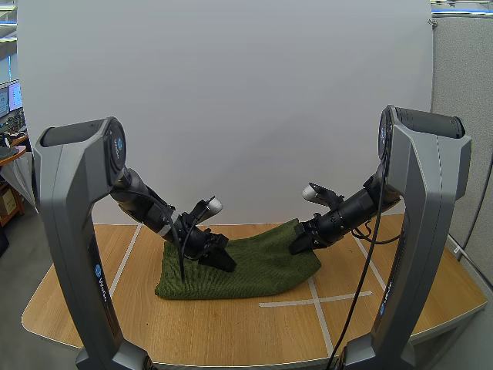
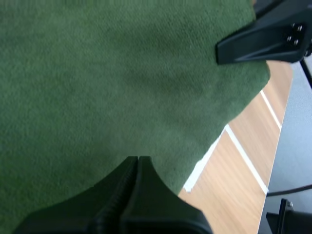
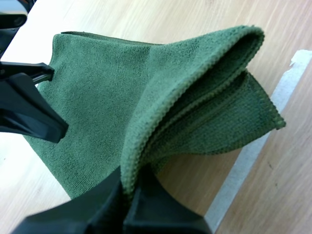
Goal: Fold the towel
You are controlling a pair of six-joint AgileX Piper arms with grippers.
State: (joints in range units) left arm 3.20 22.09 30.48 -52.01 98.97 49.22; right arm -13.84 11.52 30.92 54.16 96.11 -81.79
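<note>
— Towel (image 1: 262, 270), where is it?
— Green, lying on the counter (image 1: 231, 331) between both arms, which slope down and inward onto it.
— Left gripper (image 1: 226, 263)?
— Over the cloth's left part; its wrist view shows the jaws together as one wedge, holding nothing.
— Right gripper (image 1: 297, 247)?
— Clamped on the towel's far right edge. Its wrist view shows stacked hems lifted off the counter; the high view shows just a raised corner.
</note>
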